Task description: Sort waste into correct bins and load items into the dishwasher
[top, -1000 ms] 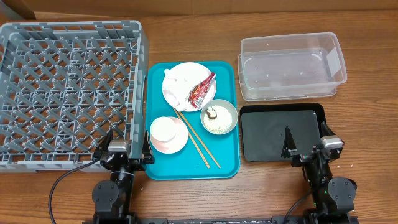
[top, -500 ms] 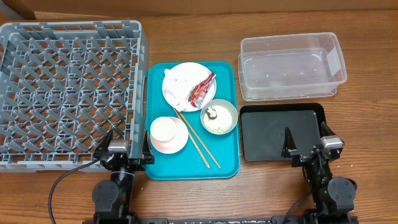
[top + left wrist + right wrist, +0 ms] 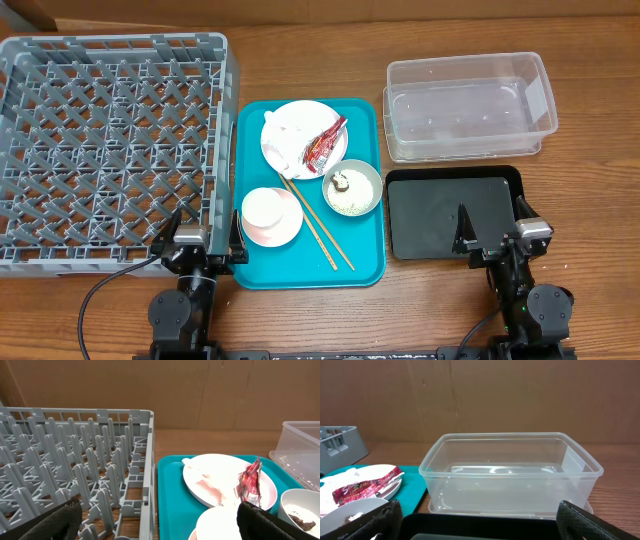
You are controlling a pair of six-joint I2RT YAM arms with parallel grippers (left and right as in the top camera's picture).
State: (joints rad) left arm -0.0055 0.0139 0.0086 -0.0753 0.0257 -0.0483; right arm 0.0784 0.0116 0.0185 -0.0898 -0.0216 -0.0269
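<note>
Both the left gripper [image 3: 205, 238] and right gripper [image 3: 492, 232] stand wide apart and empty; the red wrapper [image 3: 325, 143] lies on the white plate [image 3: 285, 130] ahead-right of the left one, and a low reach could clip the chopsticks [image 3: 318, 228] lying between, scattering them

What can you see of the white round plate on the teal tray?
The white round plate looks smooth and glossy, shallow, and lies flat at the far end of the teal tray. Crumpled white tissue covers its left part, and a red snack wrapper lies on its right part.
</note>
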